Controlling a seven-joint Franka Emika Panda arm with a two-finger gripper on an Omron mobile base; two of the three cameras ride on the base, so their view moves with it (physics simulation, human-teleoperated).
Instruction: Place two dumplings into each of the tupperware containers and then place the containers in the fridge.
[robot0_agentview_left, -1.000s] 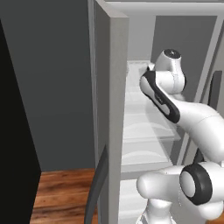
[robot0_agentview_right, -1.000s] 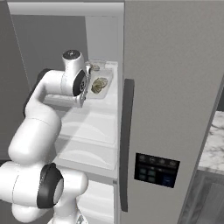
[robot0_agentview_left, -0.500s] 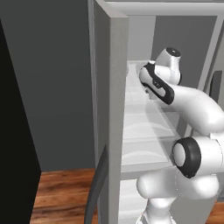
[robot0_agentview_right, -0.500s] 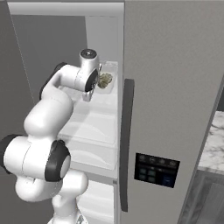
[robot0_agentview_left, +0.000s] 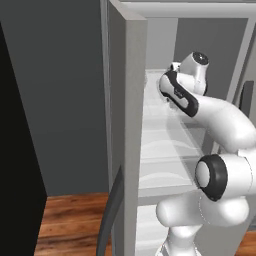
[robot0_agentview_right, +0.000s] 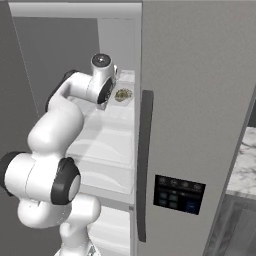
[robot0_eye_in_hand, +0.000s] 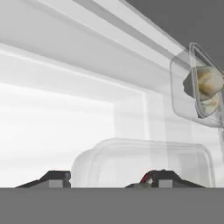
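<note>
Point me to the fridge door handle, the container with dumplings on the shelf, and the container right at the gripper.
fridge door handle (robot0_agentview_right: 145, 165): right base view, mid-length of the dark vertical bar.
container with dumplings (robot0_agentview_right: 123, 95): right base view, on the dumplings inside it.
container at the gripper (robot0_eye_in_hand: 144, 162): hand view, middle of its translucent near wall.

tupperware containers: 2, one near (robot0_eye_in_hand: 144, 162), one far (robot0_eye_in_hand: 192, 87)
dumplings visible: 2, in the far container (robot0_eye_in_hand: 205, 83)
fridge (robot0_agentview_right: 200, 100): 1

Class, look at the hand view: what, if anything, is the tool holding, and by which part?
Nothing, it seems: the tool stands open at the near edge of a tupperware container, which rests on the fridge shelf.
</note>
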